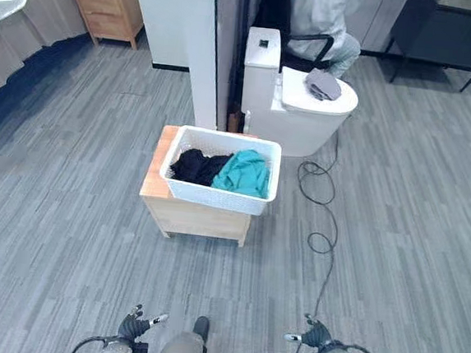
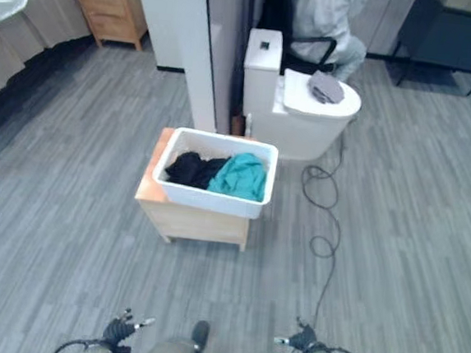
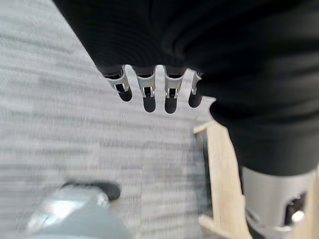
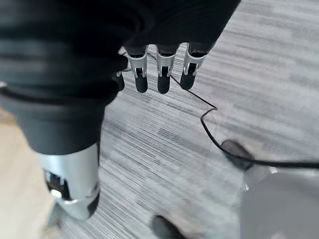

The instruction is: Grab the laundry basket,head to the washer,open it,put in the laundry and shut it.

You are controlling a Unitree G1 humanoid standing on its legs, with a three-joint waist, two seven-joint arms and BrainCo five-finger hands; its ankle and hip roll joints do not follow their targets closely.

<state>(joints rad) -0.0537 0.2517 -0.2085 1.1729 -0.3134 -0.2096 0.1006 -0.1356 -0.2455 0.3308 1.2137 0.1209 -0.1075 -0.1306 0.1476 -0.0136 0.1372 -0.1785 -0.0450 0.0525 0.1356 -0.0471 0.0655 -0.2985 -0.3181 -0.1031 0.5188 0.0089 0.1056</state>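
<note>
Both hands hang low with relaxed fingers, holding nothing: left hand (image 1: 133, 326), right hand (image 1: 316, 334). Ahead, the white laundry basket (image 1: 217, 196), with black laundry (image 1: 197, 166) and teal laundry (image 1: 245, 172), rests on a small wooden desk (image 1: 192, 217).

We count one white laundry basket (image 1: 218, 187) on one low wooden stand (image 1: 184, 213), holding two garments: one black (image 1: 197, 166), one teal (image 1: 246, 173). Beyond the stand we see one white toilet (image 1: 303, 108), one grey cloth (image 1: 323, 85) on it, and one wooden nightstand (image 1: 108, 7).
</note>
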